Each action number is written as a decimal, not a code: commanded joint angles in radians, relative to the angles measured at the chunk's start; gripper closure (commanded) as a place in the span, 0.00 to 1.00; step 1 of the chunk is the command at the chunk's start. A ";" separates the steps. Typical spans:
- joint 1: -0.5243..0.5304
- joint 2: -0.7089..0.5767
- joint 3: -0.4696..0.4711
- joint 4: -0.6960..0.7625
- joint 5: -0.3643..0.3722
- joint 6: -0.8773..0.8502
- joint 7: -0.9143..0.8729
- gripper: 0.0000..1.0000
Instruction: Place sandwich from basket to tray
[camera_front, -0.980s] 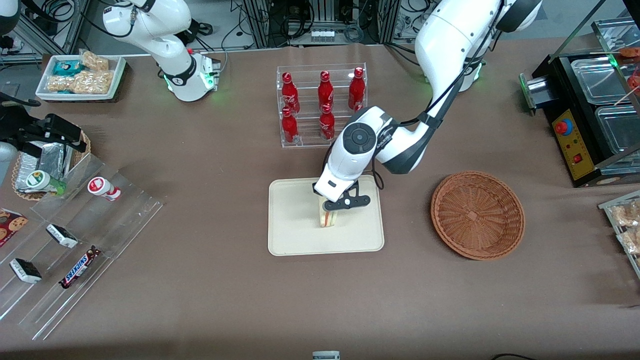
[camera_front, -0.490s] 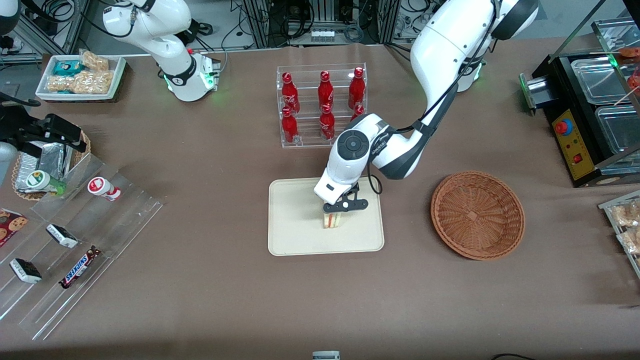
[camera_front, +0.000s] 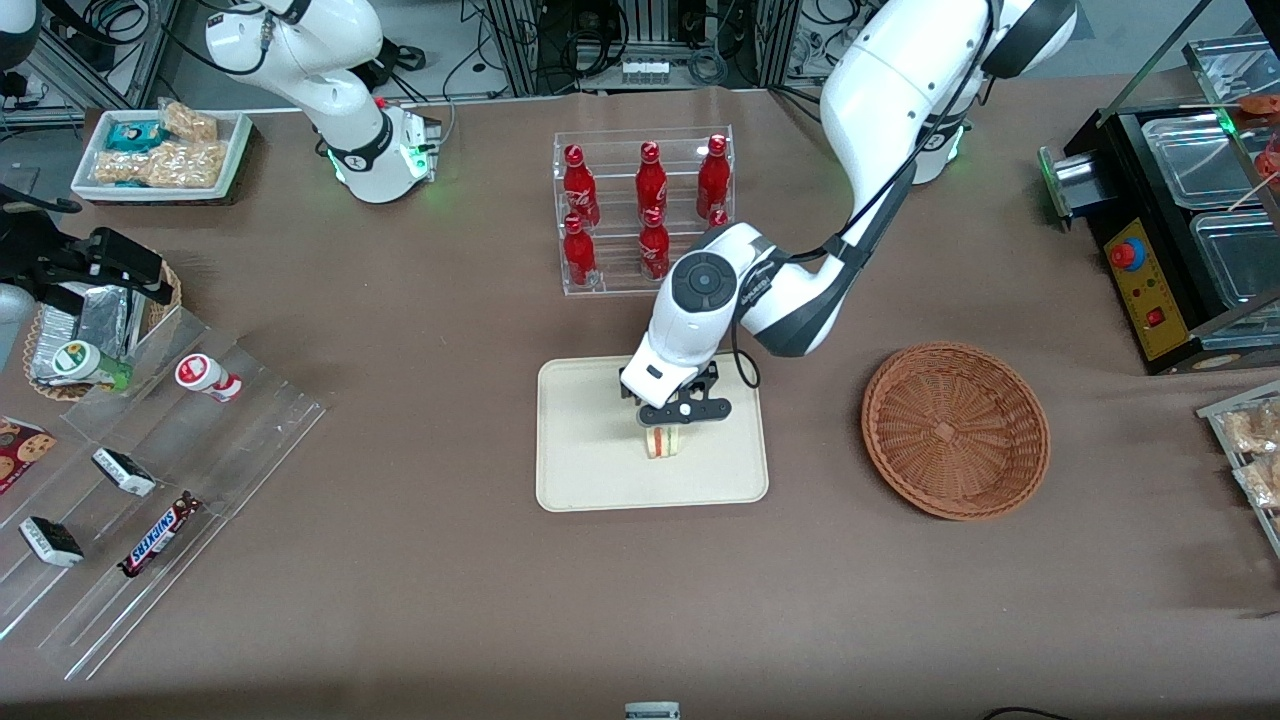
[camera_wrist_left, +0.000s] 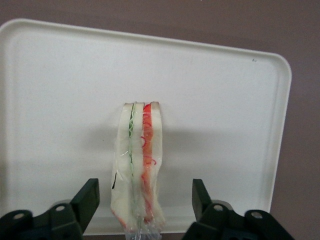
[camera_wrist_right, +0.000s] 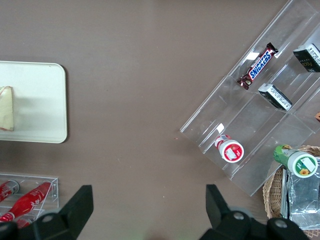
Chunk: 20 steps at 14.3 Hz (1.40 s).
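From my remote station I saw the gripper (camera_wrist_left: 145, 200) opened wide astride the sandwich (camera_wrist_left: 138, 170), which stood on the tray (camera_front: 590, 470), its long axis toward twelve o'clock.

Gripper (camera_front: 672, 411) now opened, fingers (camera_wrist_left: 88, 199) spread off the sandwich (camera_front: 661, 441).

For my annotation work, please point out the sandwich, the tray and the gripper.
sandwich (camera_wrist_left: 137, 165): left wrist view, its layered cut edge.
tray (camera_front: 590, 480): front view, bare floor near the rim.
gripper (camera_wrist_left: 145, 200): left wrist view, midway between open fingertips, over the sandwich.
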 joint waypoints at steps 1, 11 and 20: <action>-0.002 -0.091 0.018 0.009 0.006 -0.119 0.005 0.00; 0.310 -0.284 0.013 0.027 -0.021 -0.559 0.358 0.00; 0.603 -0.520 0.015 -0.026 -0.042 -0.779 0.711 0.00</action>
